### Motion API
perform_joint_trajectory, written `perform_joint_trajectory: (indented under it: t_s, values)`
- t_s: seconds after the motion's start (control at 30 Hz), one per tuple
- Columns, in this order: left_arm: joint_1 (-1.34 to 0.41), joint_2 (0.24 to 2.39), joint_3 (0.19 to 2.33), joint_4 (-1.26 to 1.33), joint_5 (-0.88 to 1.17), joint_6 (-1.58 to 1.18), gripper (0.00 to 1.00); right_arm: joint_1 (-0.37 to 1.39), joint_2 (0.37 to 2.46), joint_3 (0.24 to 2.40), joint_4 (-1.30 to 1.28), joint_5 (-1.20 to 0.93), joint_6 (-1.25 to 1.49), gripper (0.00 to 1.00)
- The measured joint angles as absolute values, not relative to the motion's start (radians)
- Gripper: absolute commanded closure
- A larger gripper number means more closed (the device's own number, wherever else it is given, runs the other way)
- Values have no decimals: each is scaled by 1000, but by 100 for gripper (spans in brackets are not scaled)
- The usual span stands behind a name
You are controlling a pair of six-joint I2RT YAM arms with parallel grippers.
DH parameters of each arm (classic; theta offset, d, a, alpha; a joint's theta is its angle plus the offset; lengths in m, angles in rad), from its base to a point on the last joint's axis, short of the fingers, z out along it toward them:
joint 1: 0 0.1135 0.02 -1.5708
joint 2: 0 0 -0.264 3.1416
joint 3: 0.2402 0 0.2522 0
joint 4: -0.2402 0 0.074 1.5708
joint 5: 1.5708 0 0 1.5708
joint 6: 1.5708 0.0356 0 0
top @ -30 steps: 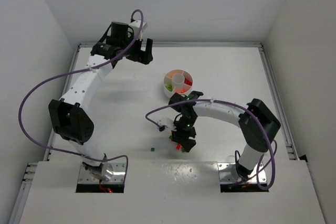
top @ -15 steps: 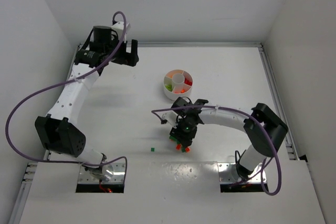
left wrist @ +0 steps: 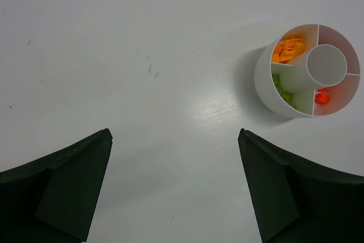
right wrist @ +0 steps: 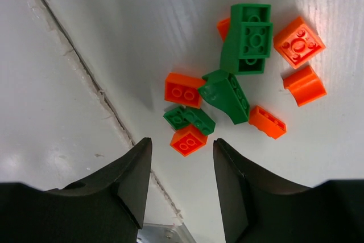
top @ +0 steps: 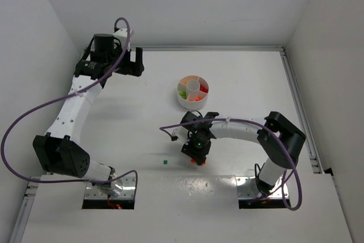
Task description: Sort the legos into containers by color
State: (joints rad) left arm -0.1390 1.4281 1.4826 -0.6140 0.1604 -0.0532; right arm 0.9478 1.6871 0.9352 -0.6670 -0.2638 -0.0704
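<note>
A loose heap of orange and green legos [right wrist: 239, 83] lies on the white table. My right gripper [right wrist: 182, 140] hangs just over it, open and holding nothing. A small orange brick [right wrist: 188, 139] sits at the mouth of the gap between the fingertips, with a green brick [right wrist: 189, 119] just beyond. From above, the right gripper [top: 196, 152] covers most of the heap [top: 198, 161]. The round white dish [top: 183, 99] with its containers stands further back. My left gripper [left wrist: 174, 135] is open and empty, high at the back left [top: 134, 61], far from the dish [left wrist: 263, 86].
The dish holds orange bricks [left wrist: 289, 49], green bricks [left wrist: 281, 89] and red bricks [left wrist: 322, 98] in separate wedges. One green brick [top: 164, 163] lies alone, left of the heap. A seam in the table [right wrist: 85, 78] runs beside the heap, near the front edge.
My left arm has swung left, away from the dish. My right gripper has narrowed its jaws and come down over the heap, hiding more of it from above.
</note>
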Motion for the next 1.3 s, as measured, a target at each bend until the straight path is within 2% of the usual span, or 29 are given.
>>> perform_joint_trajectory:
  t_s: [0.37,0.53,0.67,0.7,0.73,0.83,1.03,1.3]
  values:
    - [-136,1428,1481,-611,160,-46,0,991,1720,942,-683,-181,-71,55]
    - [-133,1428,1481,-611,161,-45,0,996,1751,943,-686,-157,-71,59]
    - [-127,1428,1481,-611,161,-42,0,999,1770,956,-698,-152,-71,69]
    - [-127,1428,1481,-611,161,-42,0,999,1772,957,-699,-149,-72,73]
    - [-126,1428,1481,-611,161,-42,0,999,1774,958,-699,-146,-71,83]
    - [-125,1429,1481,-611,164,-42,0,999,1775,959,-704,-138,-71,94]
    - [-125,1433,1481,-610,179,-37,0,993,1736,948,-696,-111,-71,100]
    - [-124,1435,1450,-588,213,-25,0,949,1543,955,-719,-47,-109,100]
